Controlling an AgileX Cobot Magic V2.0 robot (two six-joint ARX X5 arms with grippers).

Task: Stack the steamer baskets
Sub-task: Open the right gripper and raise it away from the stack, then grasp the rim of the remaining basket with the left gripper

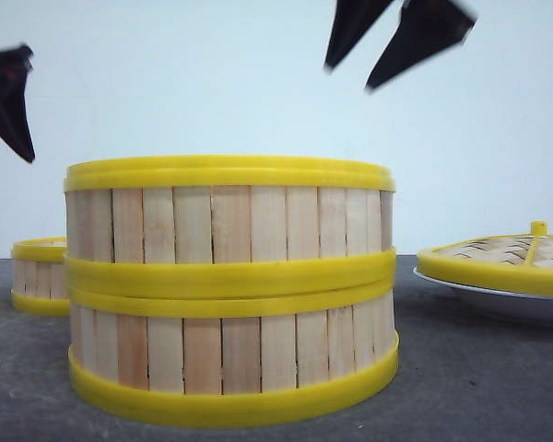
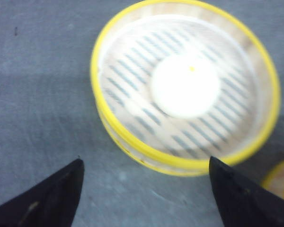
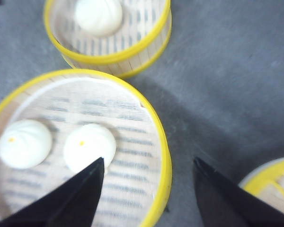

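Two steamer baskets stand stacked at the table's middle, the upper one (image 1: 229, 216) on the lower one (image 1: 229, 354). The upper basket (image 3: 132, 142) holds two white buns (image 3: 24, 142). A third basket (image 1: 39, 274) sits alone at the far left with one bun (image 2: 185, 90) inside it. My left gripper (image 2: 145, 160) hangs open in the air beside that lone basket (image 2: 132, 90), and only one of its fingers (image 1: 7, 92) shows in the front view. My right gripper (image 1: 349, 77) is open and empty above the stack's right edge, straddling the upper rim (image 3: 163, 156).
A flat woven lid (image 1: 507, 253) with a yellow rim and knob rests on a white plate (image 1: 507, 302) at the right. The lid's edge (image 3: 272, 182) shows near my right gripper. The tabletop (image 1: 461, 387) is dark grey.
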